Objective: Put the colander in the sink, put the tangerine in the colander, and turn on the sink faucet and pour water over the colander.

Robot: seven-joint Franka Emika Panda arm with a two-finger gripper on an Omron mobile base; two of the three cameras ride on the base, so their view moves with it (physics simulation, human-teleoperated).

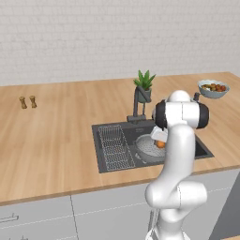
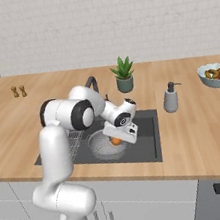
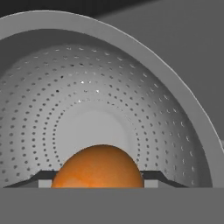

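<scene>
Tangerine (image 3: 99,167) sits between gripper (image 3: 99,178) fingertips, over colander (image 3: 109,105).

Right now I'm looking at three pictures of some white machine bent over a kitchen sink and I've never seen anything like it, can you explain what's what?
The white machine is a robot arm with dark joints, rendered in a simulated kitchen. Two pictures come from cameras riding on its base, one behind it to the left, one to the right. The third comes from a camera on its hand, looking along the pincer.

The wooden counter holds a dark sink with a wire rack inside it, a dark faucet, a potted plant, a grey soap dispenser, a bowl of fruit and two small shakers.

A grey perforated colander already sits in the sink. The pincer is lowered into it, closed on a tangerine, not yet let go. No water can be seen running from the faucet.
</scene>
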